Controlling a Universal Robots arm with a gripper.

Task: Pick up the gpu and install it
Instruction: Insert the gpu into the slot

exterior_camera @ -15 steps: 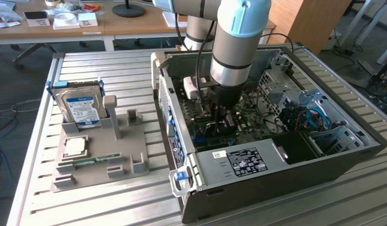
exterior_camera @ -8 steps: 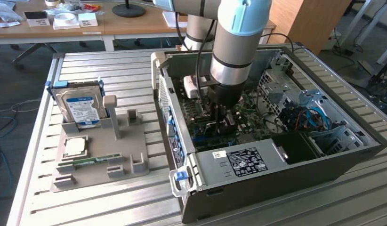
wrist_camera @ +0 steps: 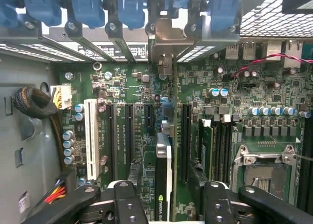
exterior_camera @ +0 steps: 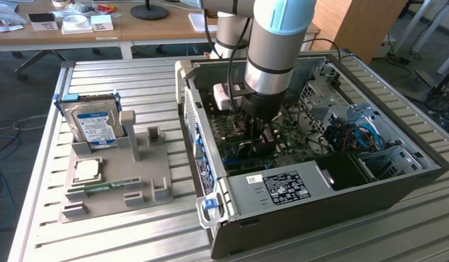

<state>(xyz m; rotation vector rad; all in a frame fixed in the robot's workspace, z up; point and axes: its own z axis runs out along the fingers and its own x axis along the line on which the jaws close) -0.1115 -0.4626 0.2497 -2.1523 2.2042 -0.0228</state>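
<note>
The gpu [wrist_camera: 164,177] is seen edge-on in the wrist view as a thin dark card with a white edge, standing upright on the green motherboard [wrist_camera: 132,87] between two long black slots. Its grey metal bracket [wrist_camera: 167,44] reaches the case's rear wall under the blue slot clips. My gripper [wrist_camera: 171,192] is open and straddles the card, with a gap between each black finger [wrist_camera: 128,204] and the card. In the exterior view the arm reaches straight down into the open computer case [exterior_camera: 297,188], and the gripper [exterior_camera: 259,143] is low over the motherboard [exterior_camera: 287,136].
A grey fixture tray [exterior_camera: 115,191] at the exterior view's left holds a blue-labelled hard drive [exterior_camera: 93,125], a processor chip [exterior_camera: 87,170] and a green memory stick [exterior_camera: 100,188]. Inside the case are memory modules [wrist_camera: 215,145], the processor socket [wrist_camera: 266,172], cables [wrist_camera: 34,102] and a drive cage [exterior_camera: 377,147].
</note>
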